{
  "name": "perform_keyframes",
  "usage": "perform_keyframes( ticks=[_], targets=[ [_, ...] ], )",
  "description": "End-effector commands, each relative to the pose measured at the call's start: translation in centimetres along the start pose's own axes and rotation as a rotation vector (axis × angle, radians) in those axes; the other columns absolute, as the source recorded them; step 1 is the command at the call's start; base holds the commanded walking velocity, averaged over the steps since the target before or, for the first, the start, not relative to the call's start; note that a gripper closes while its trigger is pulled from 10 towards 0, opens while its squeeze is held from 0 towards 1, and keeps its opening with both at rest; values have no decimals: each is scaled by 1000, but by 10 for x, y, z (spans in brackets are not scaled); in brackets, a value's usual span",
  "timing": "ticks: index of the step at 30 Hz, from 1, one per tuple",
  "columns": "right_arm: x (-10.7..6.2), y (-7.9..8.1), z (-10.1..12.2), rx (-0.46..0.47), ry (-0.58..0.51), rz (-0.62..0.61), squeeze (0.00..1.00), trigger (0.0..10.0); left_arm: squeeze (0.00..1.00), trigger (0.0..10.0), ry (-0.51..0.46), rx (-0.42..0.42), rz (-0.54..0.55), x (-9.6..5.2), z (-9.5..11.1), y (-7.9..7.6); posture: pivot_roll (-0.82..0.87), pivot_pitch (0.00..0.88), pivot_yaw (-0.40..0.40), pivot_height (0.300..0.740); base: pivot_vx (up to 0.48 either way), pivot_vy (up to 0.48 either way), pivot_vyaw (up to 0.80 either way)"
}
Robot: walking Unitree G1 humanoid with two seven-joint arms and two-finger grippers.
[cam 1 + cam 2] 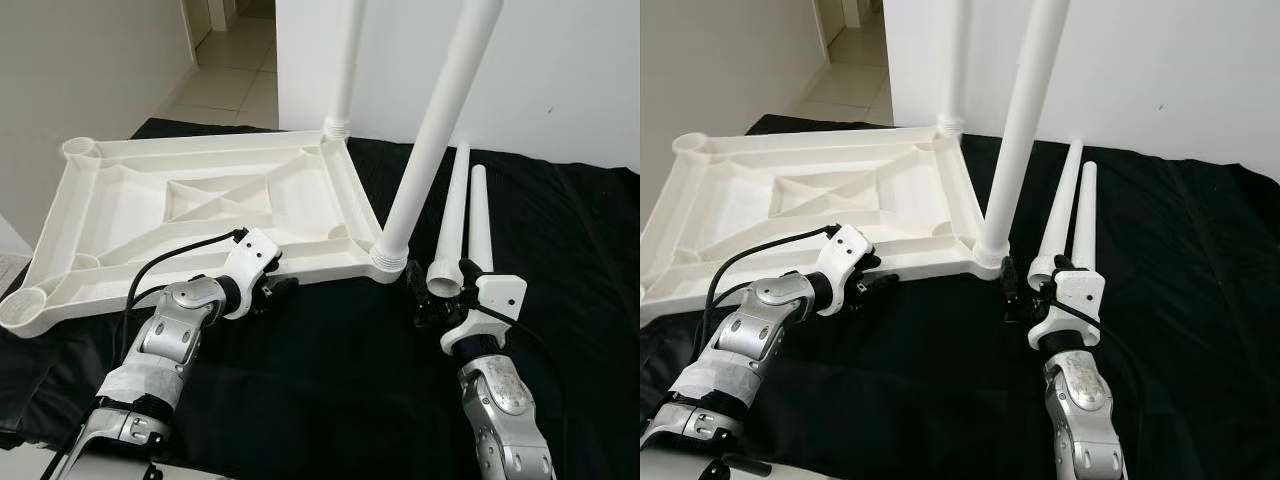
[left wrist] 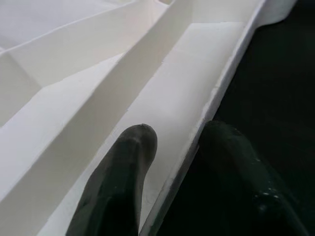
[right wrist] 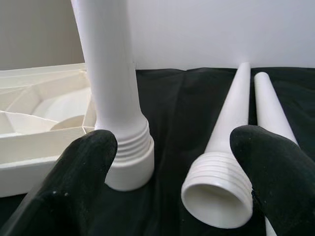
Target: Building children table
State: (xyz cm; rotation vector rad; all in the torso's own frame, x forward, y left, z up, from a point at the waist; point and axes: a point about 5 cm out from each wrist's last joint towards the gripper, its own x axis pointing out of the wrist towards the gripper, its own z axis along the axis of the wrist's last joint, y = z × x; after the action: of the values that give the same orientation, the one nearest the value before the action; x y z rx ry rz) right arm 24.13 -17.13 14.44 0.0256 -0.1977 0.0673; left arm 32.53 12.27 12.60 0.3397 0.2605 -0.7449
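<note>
The white plastic table top (image 1: pixel 130 200) lies upside down on a black cloth. Two white legs stand screwed into its right-hand corners, the near leg (image 1: pixel 440 120) and the far leg (image 1: pixel 345 60). Two loose legs (image 1: pixel 452 215) (image 1: pixel 481 215) lie side by side to the right. My left gripper (image 1: pixel 278 288) (image 2: pixel 177 142) is partly open around the top's near rim, one finger inside and one outside. My right gripper (image 1: pixel 445 288) (image 3: pixel 172 157) is open, its fingers on either side of the loose leg's threaded end (image 3: pixel 216 196), beside the near leg's base (image 3: pixel 125 162).
The black cloth (image 1: pixel 560 300) stretches out to the right and front. A white wall (image 1: pixel 560 70) stands close behind. A doorway with tiled floor (image 1: pixel 225 85) opens at the back left. Two open leg sockets (image 1: pixel 80 148) (image 1: pixel 22 308) sit in the top's left corners.
</note>
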Motion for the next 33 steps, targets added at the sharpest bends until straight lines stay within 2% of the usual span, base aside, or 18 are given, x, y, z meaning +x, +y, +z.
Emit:
perform_keyframes(
  ticks=[1,10,15,17,24,27,29,30,33],
  targets=[
    [-2,-1,2,-10,-9,-6,0,10000,0,0,79,-47,185,-6,-21,9,-62,64,6,740,0,0,0],
    [-2,-2,0,-18,0,-9,0,10000,0,0,96,-73,160,-12,-27,1,-58,73,8,740,0,0,0],
    [-1,-3,0,-20,-2,-9,0,10000,0,0,96,-95,149,-15,-29,-8,-54,74,7,740,0,0,0],
    [2,-4,1,-26,-5,-9,0,10000,0,0,100,-112,135,-14,-31,-17,-54,72,5,740,0,0,0],
    [3,-6,2,-34,-7,-10,0,10000,0,0,125,-141,148,-16,-36,-21,-57,73,5,740,0,0,0],
    [4,-7,2,-39,-9,-12,0,10000,0,0,194,-196,254,-21,-50,-16,-58,74,5,740,0,0,0],
    [4,-7,2,-39,-8,-12,0,10000,0,0,208,-212,275,-22,-52,-15,-57,72,4,740,0,0,0],
    [4,-7,2,-40,-8,-12,0,10000,0,0,228,-232,333,-24,-56,-11,-57,72,4,740,0,0,0],
    [5,-7,2,-41,-9,-12,0,10000,0,0,243,-258,389,-27,-61,-6,-57,71,4,740,0,0,0]
  ],
)
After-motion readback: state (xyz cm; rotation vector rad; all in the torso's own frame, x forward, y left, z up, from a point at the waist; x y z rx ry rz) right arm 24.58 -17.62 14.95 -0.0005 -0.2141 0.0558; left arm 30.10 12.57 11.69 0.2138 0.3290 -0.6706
